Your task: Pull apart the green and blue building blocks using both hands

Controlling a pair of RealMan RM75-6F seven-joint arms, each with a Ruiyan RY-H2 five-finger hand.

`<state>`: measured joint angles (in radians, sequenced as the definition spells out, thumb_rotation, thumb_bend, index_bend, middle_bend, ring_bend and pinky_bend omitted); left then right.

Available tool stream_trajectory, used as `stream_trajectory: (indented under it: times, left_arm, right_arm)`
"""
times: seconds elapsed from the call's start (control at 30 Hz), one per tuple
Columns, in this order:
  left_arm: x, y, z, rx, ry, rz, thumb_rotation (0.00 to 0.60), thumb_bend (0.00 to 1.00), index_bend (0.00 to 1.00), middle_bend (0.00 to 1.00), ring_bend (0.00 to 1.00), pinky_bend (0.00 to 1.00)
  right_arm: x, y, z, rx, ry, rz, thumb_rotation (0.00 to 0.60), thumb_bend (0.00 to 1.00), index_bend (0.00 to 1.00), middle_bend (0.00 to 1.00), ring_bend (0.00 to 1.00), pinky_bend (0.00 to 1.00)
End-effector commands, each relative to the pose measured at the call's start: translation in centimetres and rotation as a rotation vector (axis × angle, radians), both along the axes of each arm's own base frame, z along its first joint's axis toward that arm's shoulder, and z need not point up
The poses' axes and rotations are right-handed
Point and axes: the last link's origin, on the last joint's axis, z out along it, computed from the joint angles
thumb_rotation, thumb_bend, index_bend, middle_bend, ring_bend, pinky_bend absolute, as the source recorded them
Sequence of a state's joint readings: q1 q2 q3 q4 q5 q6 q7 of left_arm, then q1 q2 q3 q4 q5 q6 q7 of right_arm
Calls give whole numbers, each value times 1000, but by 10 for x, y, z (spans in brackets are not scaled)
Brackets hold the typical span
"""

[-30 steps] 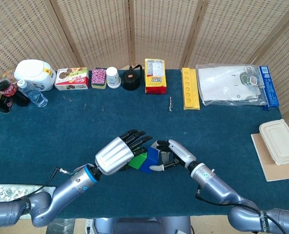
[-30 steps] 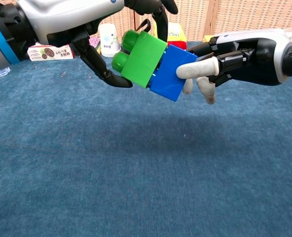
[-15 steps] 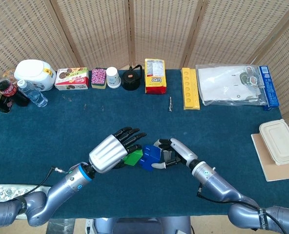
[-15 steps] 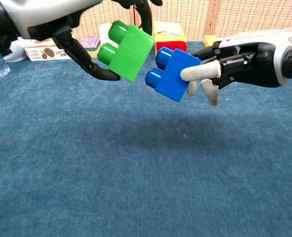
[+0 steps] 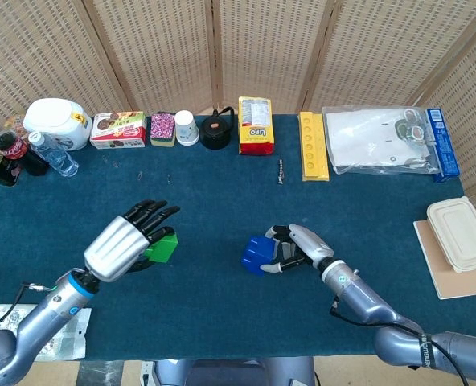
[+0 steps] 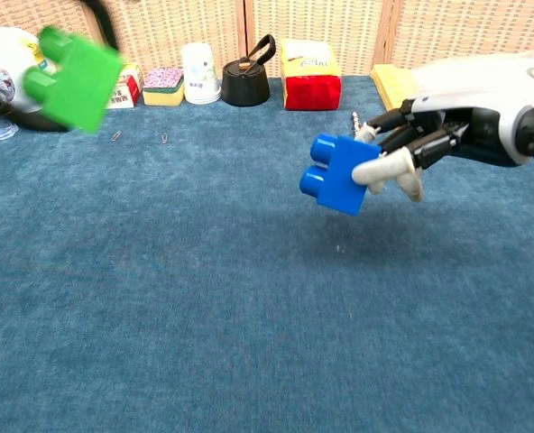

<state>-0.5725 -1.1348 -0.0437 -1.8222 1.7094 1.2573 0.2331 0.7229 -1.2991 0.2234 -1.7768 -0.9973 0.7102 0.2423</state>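
The two building blocks are sitting well apart, one in each of the two hands: the left hand [image 5: 128,243] is gripping the single green block [image 5: 161,246] under its curled fingers, and the right hand [image 5: 301,248] is pinching the single blue block [image 5: 259,254] at its fingertips above the blue table [image 5: 222,193]. Far beyond both hands, one yellow-and-red packet [image 5: 255,125] is showing writing that looks like "Lipo", and beside it one white paper cup [image 5: 186,127] is carrying print too small to read.

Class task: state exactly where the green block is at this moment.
The green block is held by the left hand above the left part of the blue table, well apart from the blue block in the right hand.
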Motion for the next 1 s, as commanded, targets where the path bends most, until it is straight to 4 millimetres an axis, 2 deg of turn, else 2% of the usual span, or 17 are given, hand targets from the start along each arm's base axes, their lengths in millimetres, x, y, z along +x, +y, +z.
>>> stream_trajectory:
  times: [0.03, 0.17, 0.43, 0.53, 0.67, 0.8, 1.0]
  left_arm:
    - [-23, -5, 7, -1, 51, 50, 600, 230, 552, 183, 145, 216]
    - [-43, -9, 8, -16, 103, 110, 600, 231, 551, 183, 145, 216]
    - [-60, -12, 5, -34, 120, 169, 600, 231, 552, 183, 145, 215]
    - [-63, -12, 3, -42, 125, 180, 600, 231, 552, 183, 145, 215]
    - [-65, -9, -7, -62, 132, 193, 600, 230, 552, 183, 145, 215]
    - [-62, -5, -15, -84, 132, 202, 600, 230, 551, 183, 145, 215]
    - [-54, 8, -37, -126, 165, 199, 600, 231, 552, 183, 145, 215]
  right_arm:
    - [-7, -4, -11, -68, 113, 76, 444, 217, 597, 575, 673, 567]
    - [-14, -6, -18, -150, 222, 150, 442, 217, 597, 574, 648, 520]
    - [-29, -5, -30, -237, 372, 241, 441, 218, 577, 541, 556, 435]
    - [-34, -4, -32, -225, 413, 253, 443, 218, 501, 502, 515, 414]
    - [-37, 0, -28, -210, 445, 265, 441, 219, 332, 387, 403, 357]
    - [-35, 3, -20, -203, 431, 259, 440, 218, 194, 269, 257, 228]
    - [-34, 8, 5, -241, 402, 254, 438, 218, 139, 205, 203, 185]
